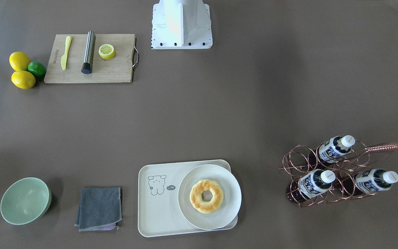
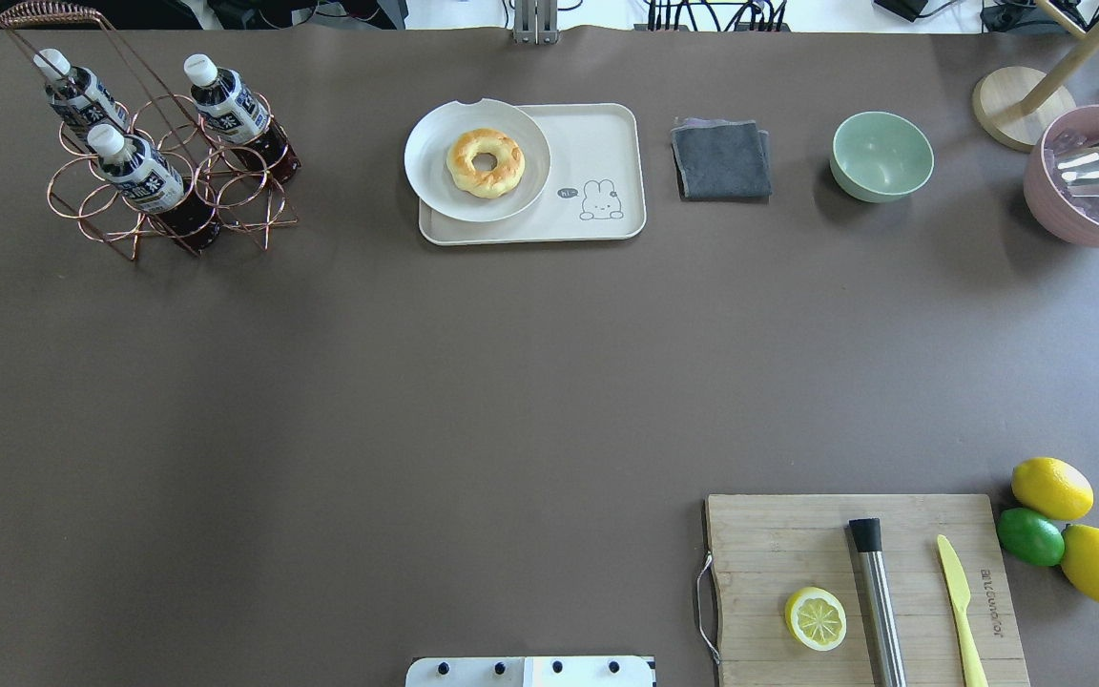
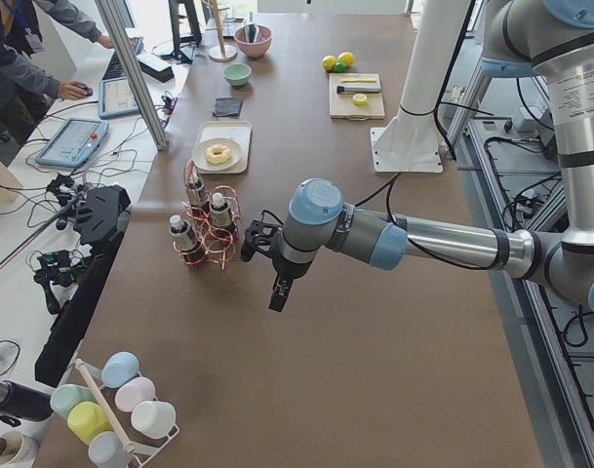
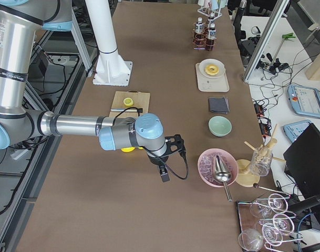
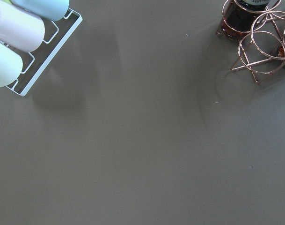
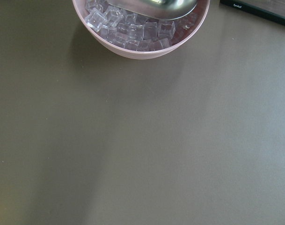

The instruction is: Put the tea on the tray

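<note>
Three tea bottles stand tilted in a copper wire rack: one behind, two in front. Overhead they show at the far left. The cream tray with the rabbit drawing lies at the table's operator side, also seen overhead. A round white plate with a donut covers half of it. My left gripper hangs above the table next to the rack. My right gripper hangs near a pink ice bowl. I cannot tell whether either is open or shut.
A grey cloth and green bowl lie right of the tray. A cutting board holds a lemon half, steel muddler and yellow knife; lemons and a lime sit beside it. A cup rack lies near my left gripper.
</note>
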Controlling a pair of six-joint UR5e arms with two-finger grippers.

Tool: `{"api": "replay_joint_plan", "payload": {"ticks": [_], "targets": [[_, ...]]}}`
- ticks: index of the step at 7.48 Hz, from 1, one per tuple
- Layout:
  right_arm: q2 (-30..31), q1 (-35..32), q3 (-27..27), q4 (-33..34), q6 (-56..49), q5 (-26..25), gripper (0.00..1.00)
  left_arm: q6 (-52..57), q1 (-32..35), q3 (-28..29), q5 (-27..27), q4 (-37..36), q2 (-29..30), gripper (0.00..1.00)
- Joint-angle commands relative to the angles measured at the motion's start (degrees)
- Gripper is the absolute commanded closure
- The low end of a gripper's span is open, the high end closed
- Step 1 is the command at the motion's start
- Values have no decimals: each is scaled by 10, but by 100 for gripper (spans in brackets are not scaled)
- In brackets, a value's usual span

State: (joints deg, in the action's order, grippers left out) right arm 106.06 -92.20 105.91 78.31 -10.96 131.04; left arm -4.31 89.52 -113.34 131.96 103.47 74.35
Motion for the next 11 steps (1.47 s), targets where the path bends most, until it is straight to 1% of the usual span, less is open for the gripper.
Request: {"api": "replay_joint_plan", "payload": {"ticks": [1,6,7,8,11], "targets": [[0,0,0,-1,0,1,0,0,0,0,0,1,0,3],[1,9,2,0,-2,4,0,1,1,0,3,1,-1,2],[13,9,2,-3,-3,17,0,-1,0,0,3,1,0,2],[27,9,10,-14,-4,18,0,-2,0,0,1,1,0,3],[27,9,10,-14,-4,12,0,-4,-2,-14,15,-5,3,3]]}}
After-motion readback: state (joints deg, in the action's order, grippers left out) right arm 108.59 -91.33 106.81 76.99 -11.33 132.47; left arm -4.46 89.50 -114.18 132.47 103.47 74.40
